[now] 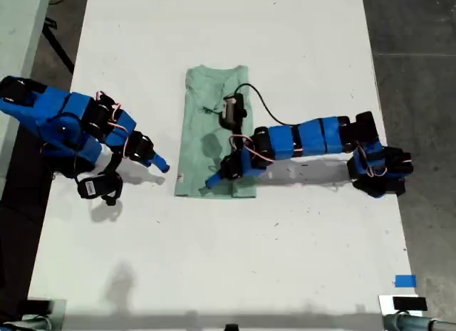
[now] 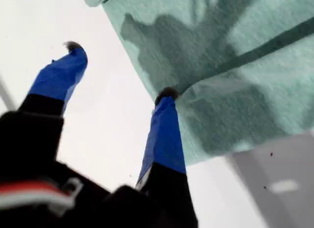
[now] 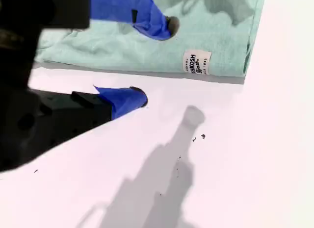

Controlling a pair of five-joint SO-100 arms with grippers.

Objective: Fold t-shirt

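The pale mint-green t-shirt (image 1: 201, 107) lies on the white table (image 1: 299, 39), folded lengthwise into a narrow strip with its collar at the far end. My first gripper (image 1: 216, 179) reaches in from the exterior view's right and sits at the strip's near end. In the first wrist view it (image 2: 120, 71) is open; one fingertip (image 2: 167, 94) hovers above the t-shirt's (image 2: 245, 66) edge and the other hangs over bare table. My second gripper (image 1: 161, 164) comes from the exterior view's left and is open (image 3: 154, 61) at the t-shirt's (image 3: 216, 22) long edge, one finger over cloth, one over table.
A white sewn label (image 3: 196, 63) sticks out of the shirt's edge by my second gripper. A black cable (image 1: 256, 96) loops from the first arm over the shirt. Blue tape (image 1: 405, 280) marks the table at the exterior view's lower right. Dark floor flanks the table.
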